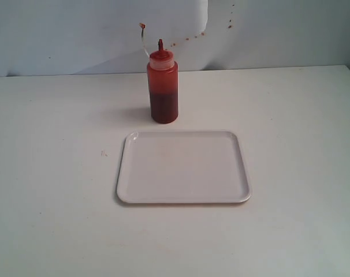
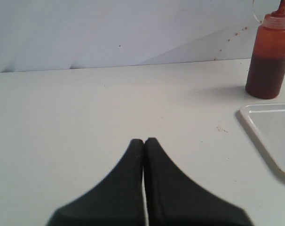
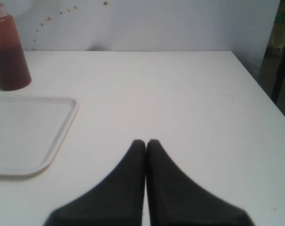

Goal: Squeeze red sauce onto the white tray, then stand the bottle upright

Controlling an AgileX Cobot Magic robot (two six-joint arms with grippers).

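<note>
The bottle (image 1: 163, 89) stands upright on the table just behind the white tray (image 1: 183, 167), dark red sauce showing through it, its cap hanging off on a thin tether. The tray's surface is bare; no sauce blob shows on it. Neither gripper appears in the exterior view. My left gripper (image 2: 144, 141) is shut on nothing, well short of the bottle (image 2: 270, 56) and the tray's corner (image 2: 269, 127). My right gripper (image 3: 146, 141) is also shut and empty, with the tray (image 3: 29, 134) and bottle (image 3: 8, 47) off to one side.
Small reddish specks dot the wall (image 1: 189, 38) behind the bottle. The table's far right edge (image 3: 262, 89) shows in the right wrist view, with a dark stand (image 3: 281, 56) beyond it. A faint mark (image 1: 104, 153) lies on the table left of the tray.
</note>
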